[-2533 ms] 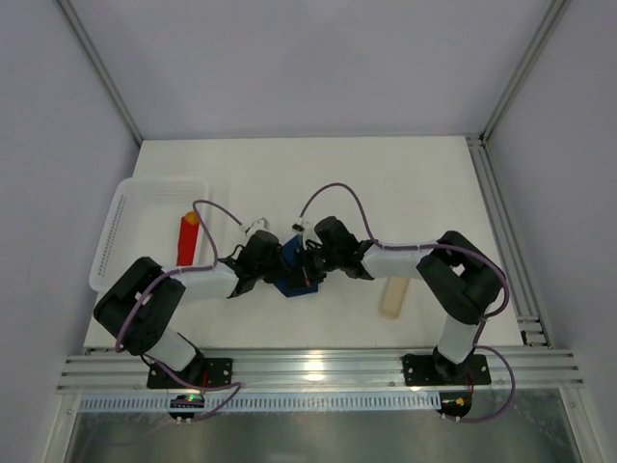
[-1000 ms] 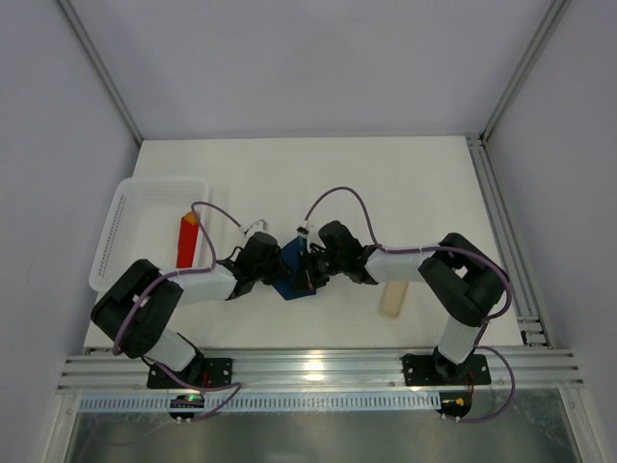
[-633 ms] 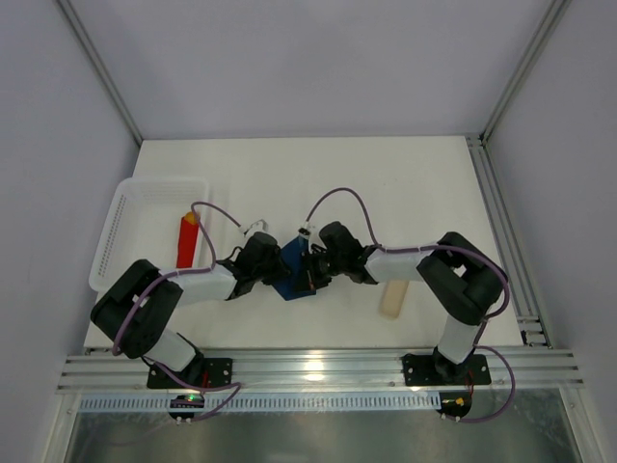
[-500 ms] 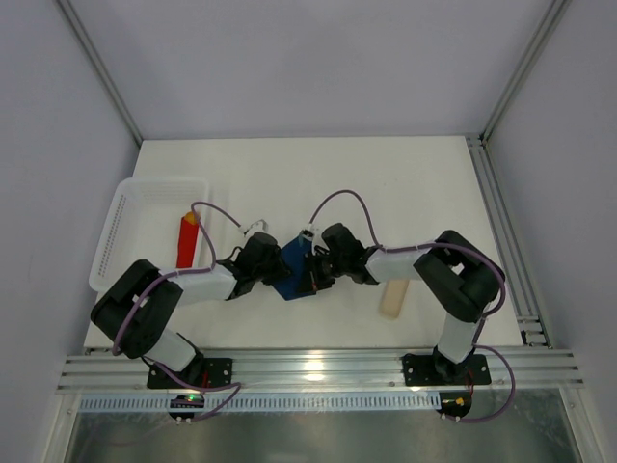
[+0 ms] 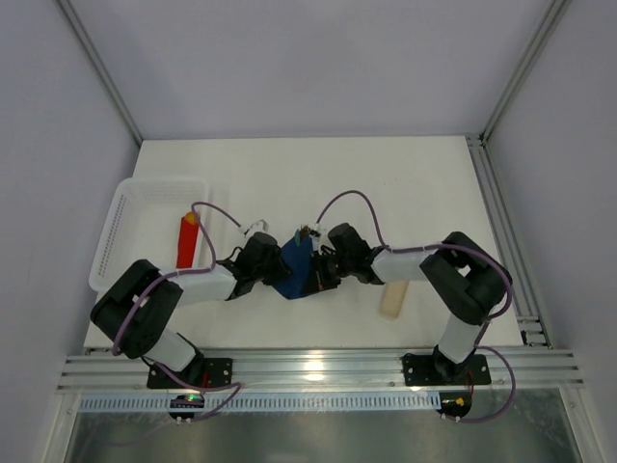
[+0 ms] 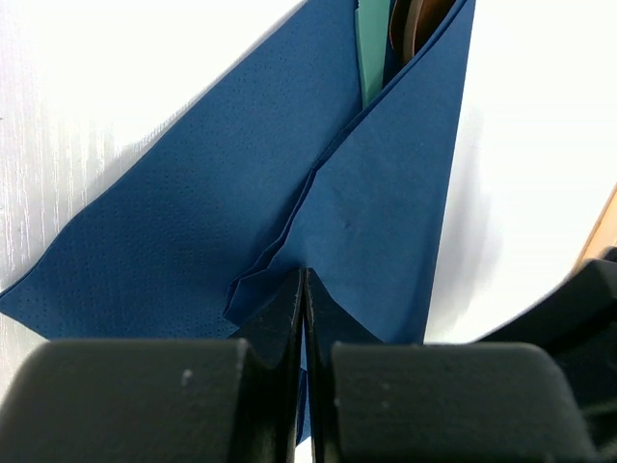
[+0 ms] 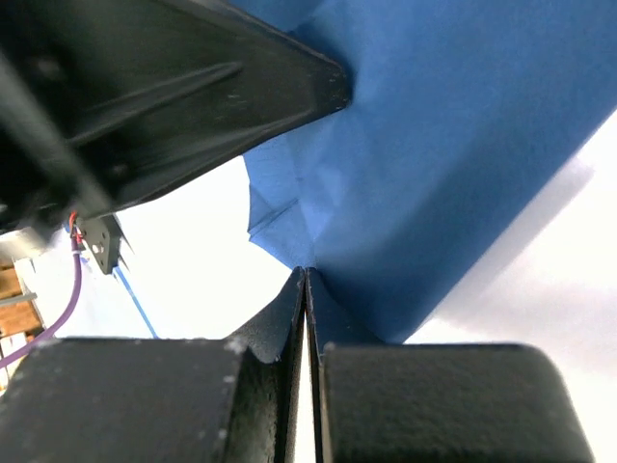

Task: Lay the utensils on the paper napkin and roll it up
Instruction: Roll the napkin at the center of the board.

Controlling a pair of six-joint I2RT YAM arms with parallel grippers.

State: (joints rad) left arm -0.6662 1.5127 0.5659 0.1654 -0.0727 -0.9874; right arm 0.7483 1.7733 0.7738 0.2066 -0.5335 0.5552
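Judging by the fold, seems mid-roll. With the left claw [image 6: 304, 280] holding the napkin down from 9 o'clock, slide the shut right claw [image 7: 304, 280] over it toward 3 o'clock and draw the flap over gently, sparing the thin paper and keeping the utensils [image 6: 416, 21] tucked in. Sits on the table [image 5: 405, 183], centre, slightly toward 6 o'clock. Looks navy, dimpled, creased into a pointed pocket, copper tip peeking out at 12 o'clock.

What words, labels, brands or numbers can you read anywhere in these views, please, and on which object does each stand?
None can be read.
The paper napkin, the red block, the white basket and the beige bar show no print.
Any marking on the small board with the green light at the near rail is too small to tell.
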